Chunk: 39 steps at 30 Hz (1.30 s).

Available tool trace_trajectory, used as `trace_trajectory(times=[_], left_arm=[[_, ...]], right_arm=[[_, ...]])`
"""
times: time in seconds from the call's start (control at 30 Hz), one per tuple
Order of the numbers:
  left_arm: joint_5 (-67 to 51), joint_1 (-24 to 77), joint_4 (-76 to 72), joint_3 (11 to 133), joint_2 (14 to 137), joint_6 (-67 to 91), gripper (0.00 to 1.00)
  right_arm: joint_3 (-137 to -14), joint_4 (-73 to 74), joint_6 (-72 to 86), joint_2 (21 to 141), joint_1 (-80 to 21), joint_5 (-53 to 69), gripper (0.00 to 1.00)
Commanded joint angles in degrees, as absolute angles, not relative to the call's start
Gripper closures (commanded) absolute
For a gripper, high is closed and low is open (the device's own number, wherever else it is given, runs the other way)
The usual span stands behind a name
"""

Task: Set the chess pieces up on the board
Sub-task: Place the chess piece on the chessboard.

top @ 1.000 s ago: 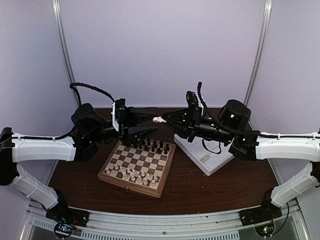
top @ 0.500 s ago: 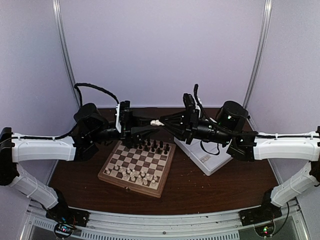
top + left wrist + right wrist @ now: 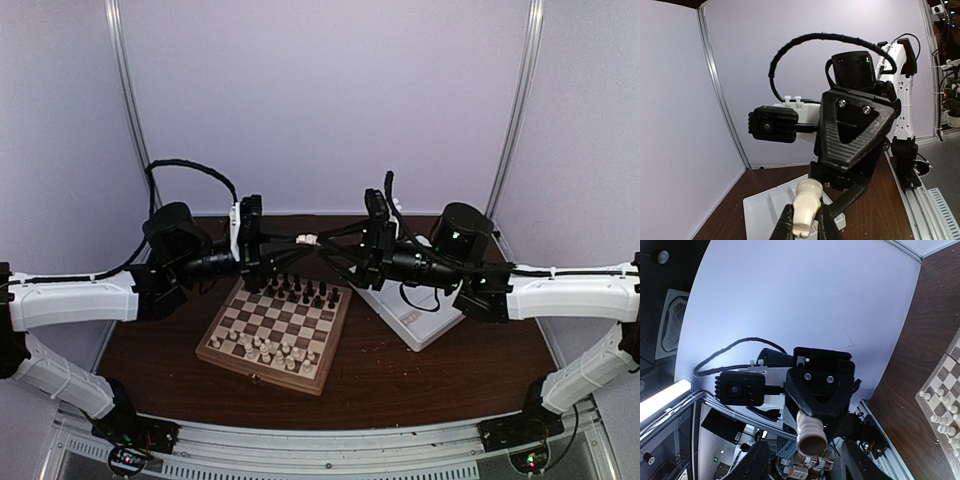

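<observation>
Left gripper (image 3: pixel 300 241): clenched on a cream chess piece (image 3: pixel 311 240), held aloft, seen just past the far edge of the board (image 3: pixel 255 368) in the top view | Right gripper (image 3: pixel 327 243): released, jaws parted around that piece's other end | Board: flat on the table (image 3: pixel 430 370).

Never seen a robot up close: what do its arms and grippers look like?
The left arm and right arm have white shells and black joints. The left gripper and right gripper are black, with triangular fingers. A black braided cable loops above the left wrist.
</observation>
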<state>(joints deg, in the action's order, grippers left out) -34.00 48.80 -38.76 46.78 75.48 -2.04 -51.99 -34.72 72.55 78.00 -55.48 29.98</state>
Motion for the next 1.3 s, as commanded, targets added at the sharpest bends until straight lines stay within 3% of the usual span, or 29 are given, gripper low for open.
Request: trace_trajectory(times=[0.0, 0.13, 0.3, 0.53, 0.7, 1.27], left_arm=[[-23.72, 48.53, -27.46, 46.33, 69.11, -0.59, 1.0], [-13.47, 48.56, -9.09, 47.52, 63.38, 3.63, 1.0], [7.83, 48.52, 21.4, 53.72, 57.99, 18.26, 1.0], [11.77, 47.76, 48.44, 58.82, 60.18, 33.02, 1.0], [4.17, 43.29, 55.54, 61.08, 66.92, 35.5, 1.0], [-2.27, 42.36, 65.43, 66.37, 78.53, 33.02, 1.0]], right_arm=[[-53.13, -26.52, 66.01, 74.24, -54.05, 29.61, 0.44], [-53.12, -13.92, 59.3, 69.37, -51.6, 26.47, 0.39], [-53.09, -1.44, 52.26, 65.23, -49.34, 21.99, 0.37], [-52.92, 3.34, 49.58, 64.28, -46.88, 20.79, 0.37], [-52.79, 3.49, 49.39, 64.77, -46.76, 21.34, 0.37], [-50.01, 4.85, 48.77, 63.7, -46.49, 19.78, 0.38]])
